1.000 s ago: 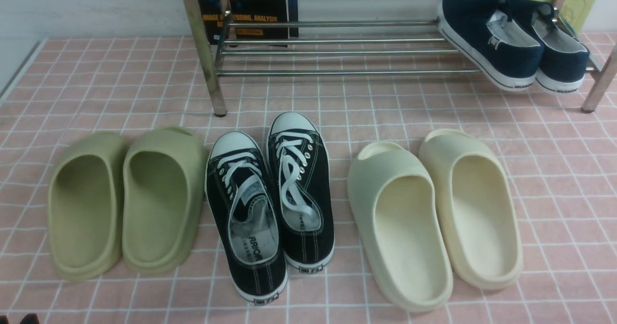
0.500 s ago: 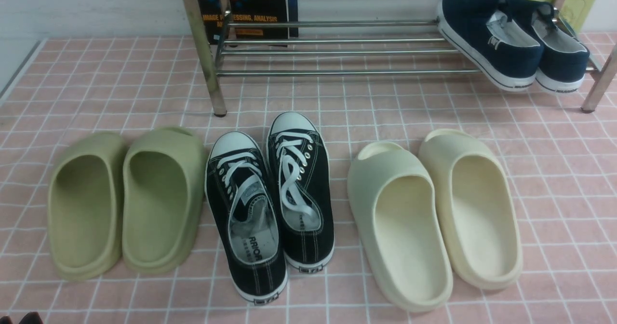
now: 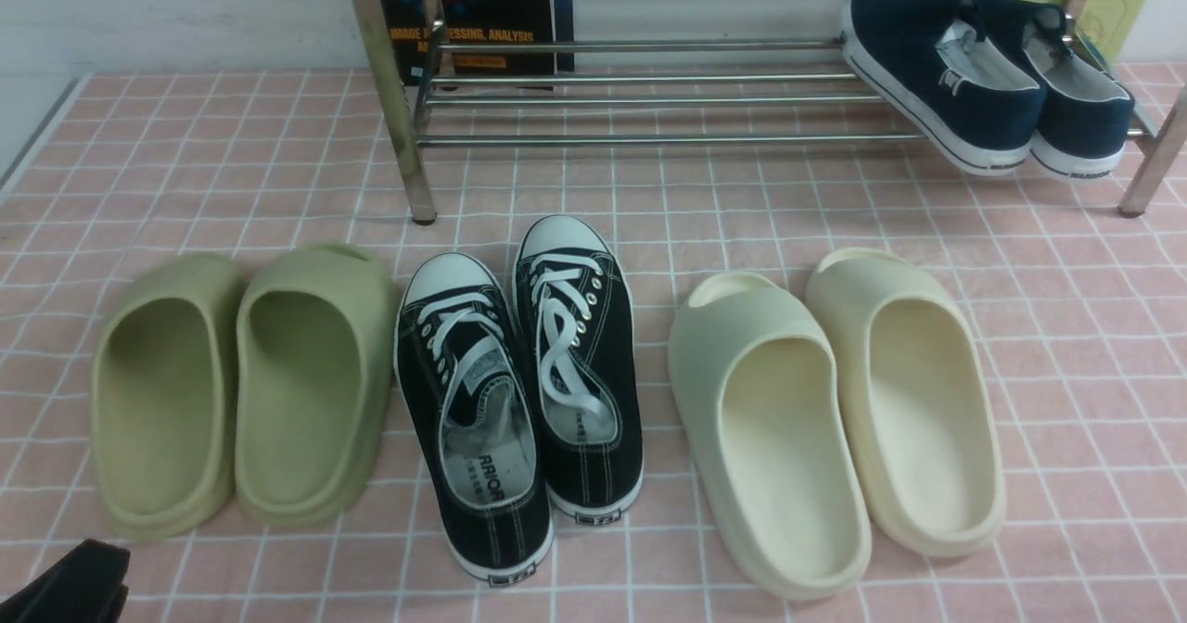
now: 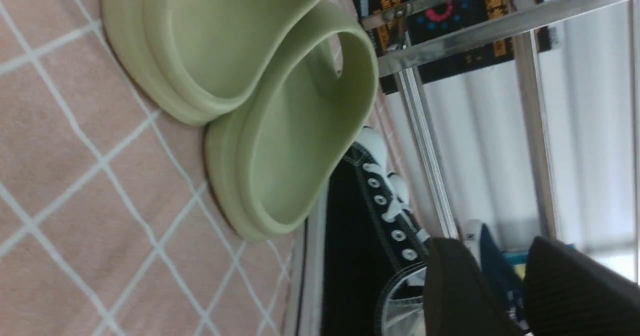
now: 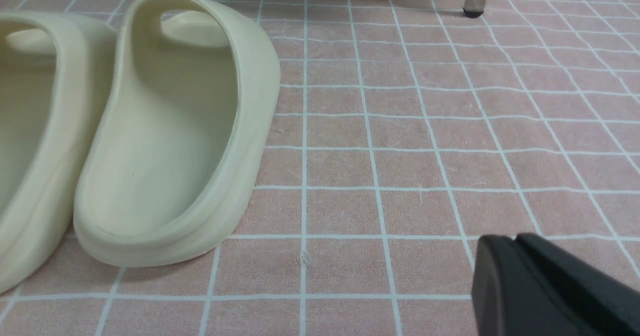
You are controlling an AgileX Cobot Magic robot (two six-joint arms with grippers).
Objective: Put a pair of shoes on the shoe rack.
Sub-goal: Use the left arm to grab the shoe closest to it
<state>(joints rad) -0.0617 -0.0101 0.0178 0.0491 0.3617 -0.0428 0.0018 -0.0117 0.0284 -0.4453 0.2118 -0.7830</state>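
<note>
Shoe rack (image 3: pixel 649 139) top off-frame

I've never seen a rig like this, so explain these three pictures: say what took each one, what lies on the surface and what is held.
It is a robot with two arms, each ending in a gripper. The wide picture comes from a camera between the arms, looking forward; the other two come from cameras on the wrists. On the pink checked cloth lie olive-green slides, black canvas sneakers and cream slides, side by side. Behind them stands a chrome shoe rack with navy slip-ons on its right end. The left gripper is open, the right gripper shut; neither holds anything.
</note>
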